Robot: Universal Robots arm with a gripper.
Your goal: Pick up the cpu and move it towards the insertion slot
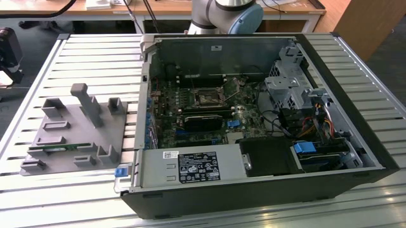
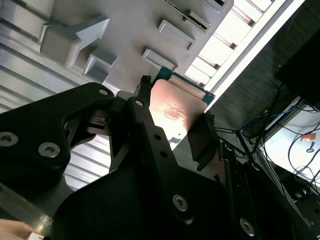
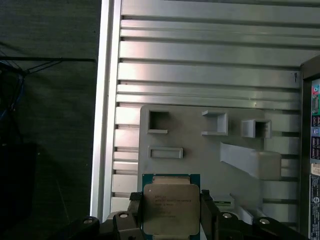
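Nearest the lens in both wrist views, the black gripper [image 3: 171, 222] is seen closed on the cpu [image 3: 170, 202], with one of its fingers [image 3: 134, 212] pressed against each of two opposite edges and the silver lid left bare between them. In the second wrist view the cpu [image 2: 176, 106] is shown from a slant within the gripper [image 2: 175, 127], its lid catching the light and a thin green rim visible around it. The chip is judged to be light, thin and stiff. The smooth lid is likely to be slippery and the underside delicate, so a hold on the side edges, as is taken here, is judged the right one, with only modest squeeze called for. The cpu appears to be lifted clear of the grey tray [image 3: 195, 150], over one of the tray's edges, though a gap below it cannot be measured. The wrist is pointed down at the slatted table [image 3: 200, 65], near the table's edge and beside the open case [image 1: 374, 142]. The arm [image 1: 225, 12] is seen behind the case. The slot [image 1: 207, 99] lies on the board inside the case, well apart from the tray [image 1: 63, 137], so the move towards it is judged hardly begun.
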